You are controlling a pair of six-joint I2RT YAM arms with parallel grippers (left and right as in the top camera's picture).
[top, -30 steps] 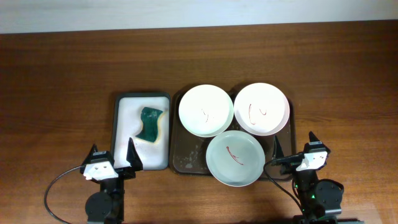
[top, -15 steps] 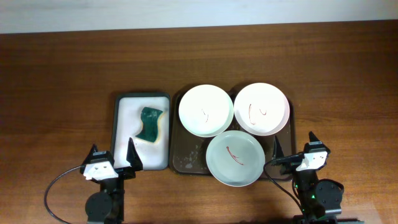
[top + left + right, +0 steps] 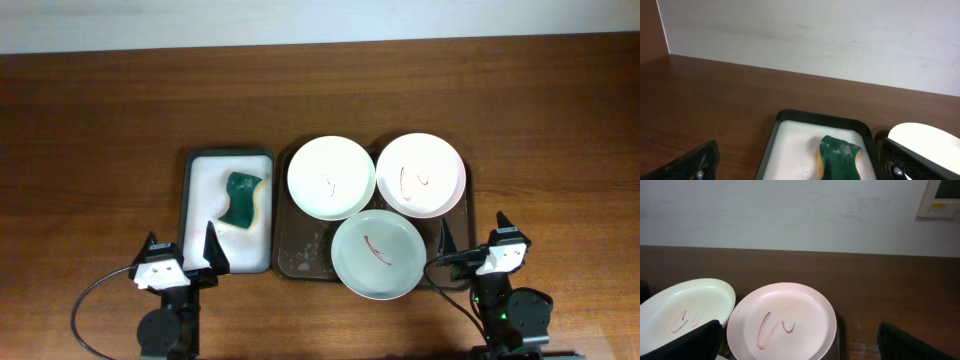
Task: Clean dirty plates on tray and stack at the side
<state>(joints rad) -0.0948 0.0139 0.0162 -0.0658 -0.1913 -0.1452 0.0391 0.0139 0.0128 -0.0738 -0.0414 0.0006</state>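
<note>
No change from a second ago: three smeared plates (image 3: 331,177) on tray (image 3: 300,262); left gripper (image 3: 181,245), right gripper (image 3: 472,235) stationary, jaws spread wide, holding nothing

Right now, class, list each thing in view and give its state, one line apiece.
round cream plate: red-smeared, unstacked
round pinkish-white plate: red-smeared, unstacked
round pale green plate: red-smeared, unstacked
dark rectangular tray: foam-flecked, holding all three plates
green foam sponge: lying on white rectangular tray, untouched
left pincer: open, empty
right pincer: open, empty
</note>
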